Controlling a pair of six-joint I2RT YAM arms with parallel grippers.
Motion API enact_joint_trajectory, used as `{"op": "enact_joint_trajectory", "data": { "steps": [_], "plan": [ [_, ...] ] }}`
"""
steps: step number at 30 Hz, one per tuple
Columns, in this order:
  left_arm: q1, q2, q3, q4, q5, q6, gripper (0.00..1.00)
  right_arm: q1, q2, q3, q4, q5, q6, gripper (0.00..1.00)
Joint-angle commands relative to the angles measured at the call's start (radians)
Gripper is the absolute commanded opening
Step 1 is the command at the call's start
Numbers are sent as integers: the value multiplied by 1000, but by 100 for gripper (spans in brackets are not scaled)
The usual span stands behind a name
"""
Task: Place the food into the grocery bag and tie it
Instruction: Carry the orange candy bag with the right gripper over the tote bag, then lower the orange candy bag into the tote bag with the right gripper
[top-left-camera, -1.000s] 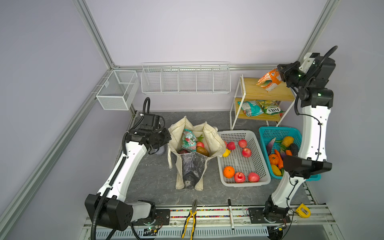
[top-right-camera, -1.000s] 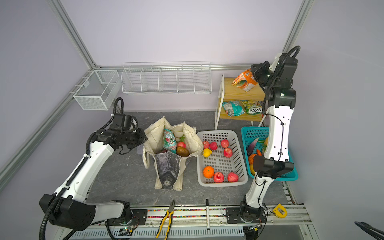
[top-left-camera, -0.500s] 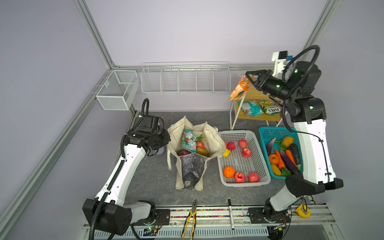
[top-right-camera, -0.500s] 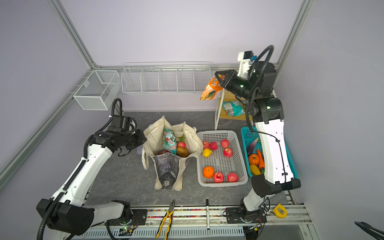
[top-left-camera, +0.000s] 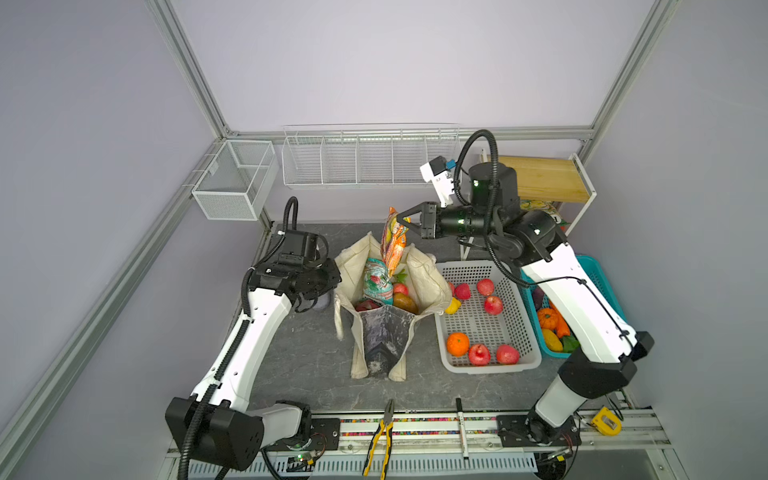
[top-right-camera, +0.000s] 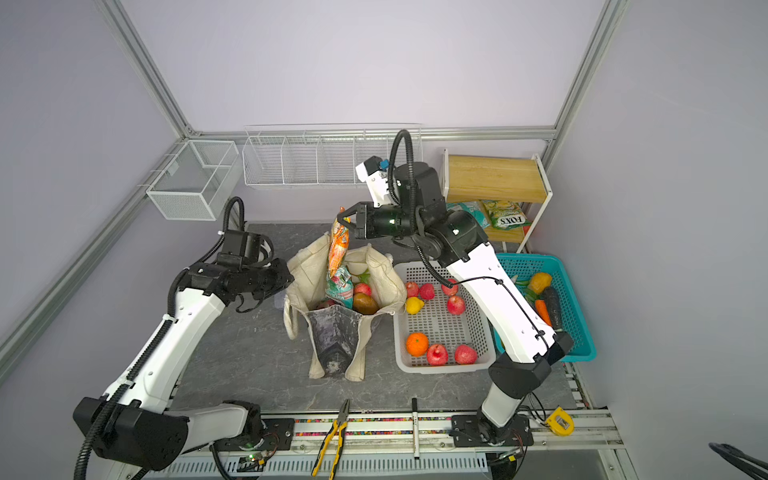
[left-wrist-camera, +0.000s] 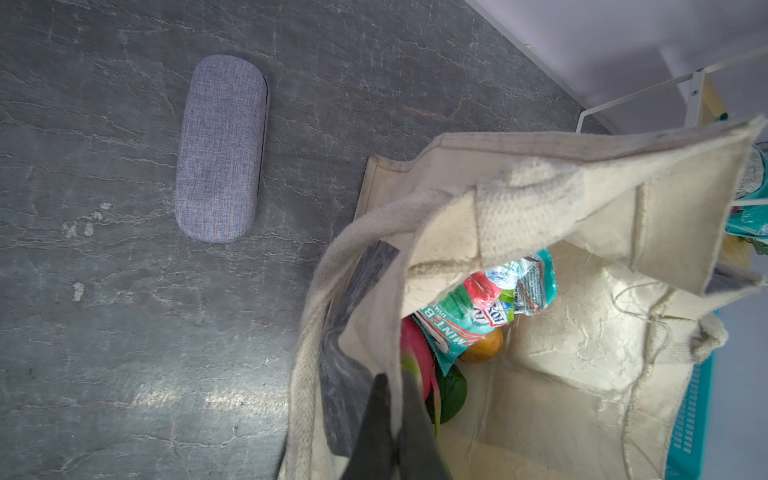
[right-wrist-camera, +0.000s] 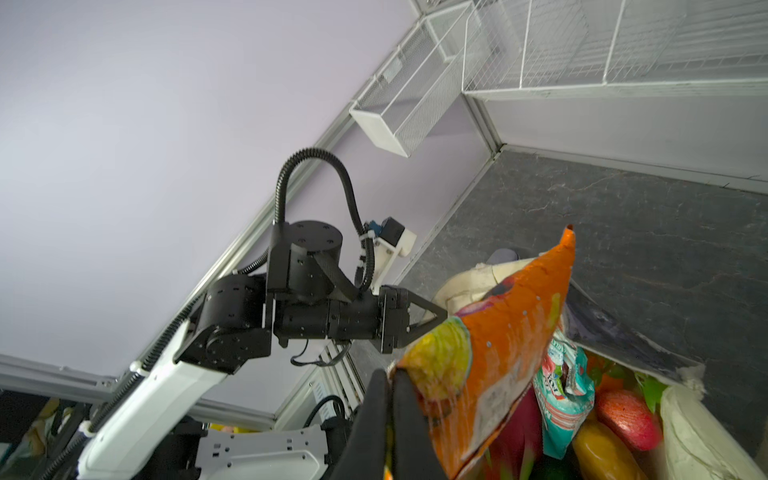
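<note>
The dark grey marbled tabletop (top-left-camera: 316, 374) is carrying a cream canvas tote (top-left-camera: 384, 336), a white perforated plastic basket (top-left-camera: 490, 368), a teal plastic basket (top-left-camera: 598, 274), a white-framed wooden shelf (top-left-camera: 540, 178) and a grey fabric oblong case (left-wrist-camera: 220, 149).

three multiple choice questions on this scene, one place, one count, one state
1. The orange snack packet is: A on the wooden shelf; B hanging over the grocery bag; C flat on the table.
2. Oranges in the white basket: A none; B one; C three.
3. The grocery bag is: A tied shut; B empty; C open, holding food.
B: the right gripper holds it above the bag mouth. B: a single orange lies there. C: fruit shows through its gaping top.
</note>
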Motion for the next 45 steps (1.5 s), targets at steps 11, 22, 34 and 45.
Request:
{"op": "enact_joint_trajectory", "data": {
  "steps": [11,22,34,45],
  "plan": [
    [7,-45,-1,-14,-8,9,0,51,34,-112,-48,85,-140,7],
    [6,-46,3,-29,-13,25,0,49,0,-171,-143,216,-214,7],
    [8,-24,24,-33,-2,37,0,48,-6,-143,-244,280,-278,7],
    [9,-38,21,-42,-5,46,0,28,21,-75,-313,305,-307,7]
  ]
}}
